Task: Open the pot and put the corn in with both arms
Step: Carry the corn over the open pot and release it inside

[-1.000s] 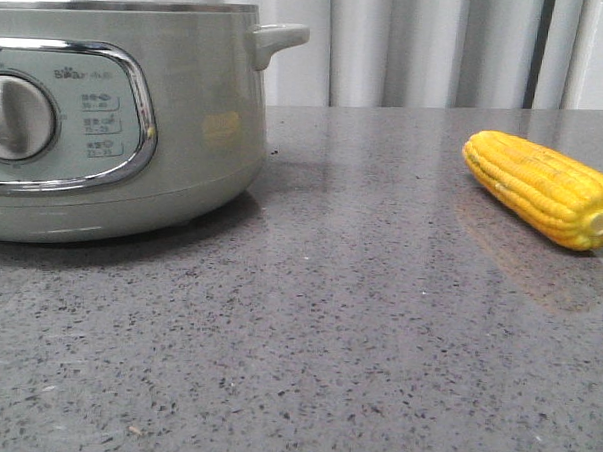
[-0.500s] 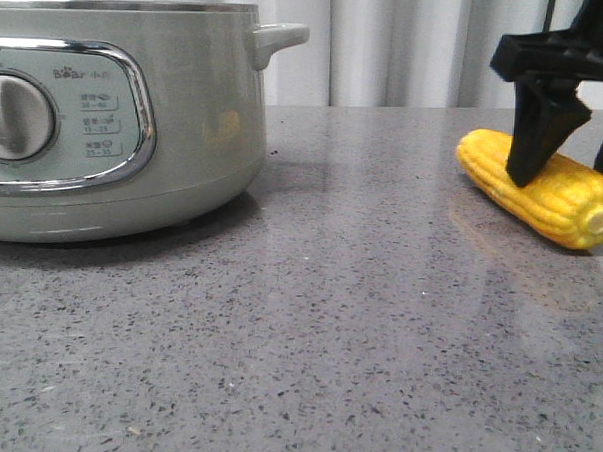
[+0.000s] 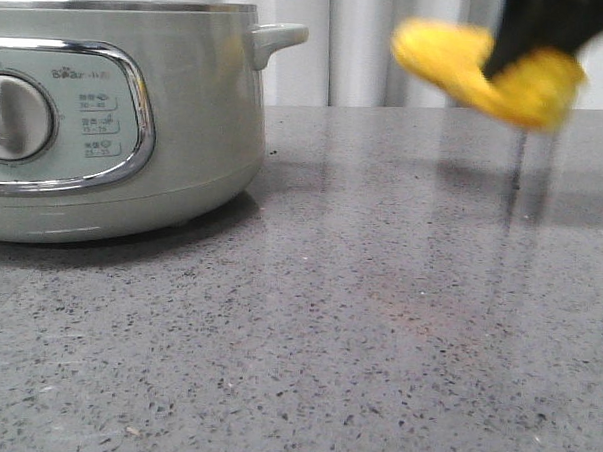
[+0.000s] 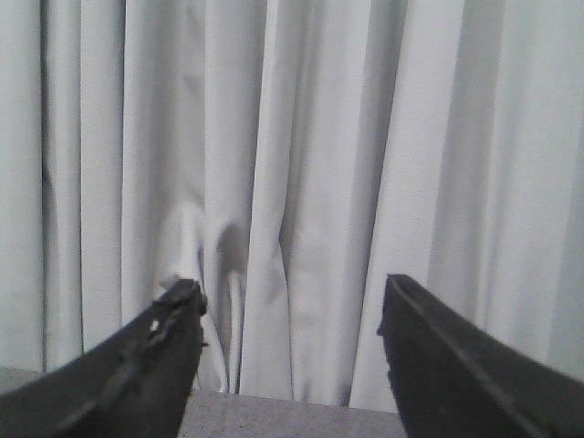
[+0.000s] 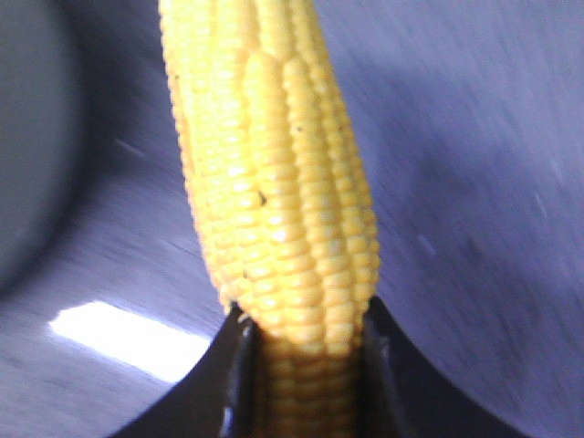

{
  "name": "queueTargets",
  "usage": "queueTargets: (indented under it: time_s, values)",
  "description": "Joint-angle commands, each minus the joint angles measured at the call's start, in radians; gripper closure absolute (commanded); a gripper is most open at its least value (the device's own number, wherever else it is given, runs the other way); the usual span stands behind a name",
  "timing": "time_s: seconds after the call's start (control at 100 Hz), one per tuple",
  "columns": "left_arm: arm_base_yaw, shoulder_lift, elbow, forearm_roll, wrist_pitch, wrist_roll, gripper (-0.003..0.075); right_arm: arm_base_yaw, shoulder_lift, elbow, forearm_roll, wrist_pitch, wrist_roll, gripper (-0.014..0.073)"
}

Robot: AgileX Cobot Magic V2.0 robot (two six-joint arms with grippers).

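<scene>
My right hand (image 3: 534, 56) is clamped on the corn (image 3: 469, 63), lifted clear of the table (image 3: 377, 319); the pot (image 3: 186, 111) lies to its left. My left hand (image 4: 292, 356) is spread apart, holding nothing.

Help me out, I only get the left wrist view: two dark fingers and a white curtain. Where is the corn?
Observer: The front view shows the corn in the air above the grey table, to the right of the pot. It looks blurred.
Visitor: Is something holding it?
Observer: Yes. In the right wrist view, the right arm's fingers clamp one end of it.
Visitor: Is the pot open?
Observer: I cannot tell. The front view cuts off just above the pot's steel rim.
</scene>
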Motion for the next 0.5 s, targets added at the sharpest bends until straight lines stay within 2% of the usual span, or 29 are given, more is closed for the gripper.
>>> queueTargets:
  time_s: [0.0, 0.26, 0.49]
  values:
    - [-0.008, -0.001, -0.035, 0.003, -0.066, -0.006, 0.0312, 0.069, -0.048, -0.125, 0.027, -0.077, -0.02, 0.0618]
    - [-0.008, -0.001, -0.035, 0.003, -0.066, -0.006, 0.0312, 0.299, 0.05, -0.289, 0.027, -0.274, -0.02, 0.0618]
    - [-0.008, -0.001, -0.035, 0.003, -0.066, -0.006, 0.0312, 0.379, 0.213, -0.352, 0.027, -0.32, -0.02, 0.0616]
